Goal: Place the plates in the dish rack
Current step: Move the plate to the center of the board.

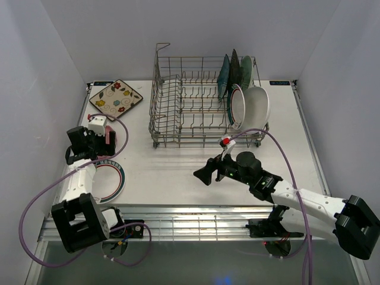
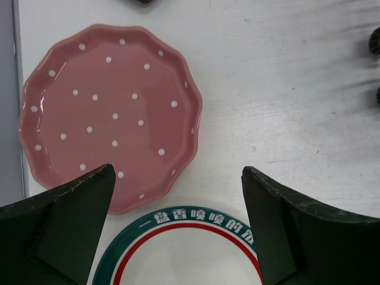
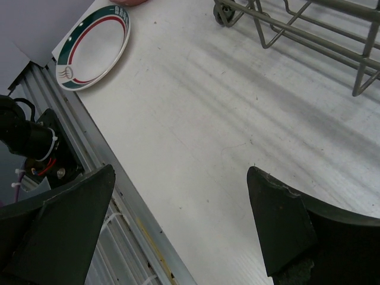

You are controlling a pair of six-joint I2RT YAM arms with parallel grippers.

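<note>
Three plates (image 1: 116,98) outside the dish rack (image 1: 157,113) (five inside)

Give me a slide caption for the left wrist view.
Open left claw above the pink dotted plate and green-rimmed white plate on the table.

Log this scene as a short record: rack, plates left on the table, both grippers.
dish rack: far centre of the table, loaded plates upright at its right end
plates lying flat: cream floral square plate, pink dotted plate, green-rimmed plate
left gripper: open, empty, above the pink dotted and green-rimmed plates
right gripper: open, empty, above bare table on the rack's near side
</note>
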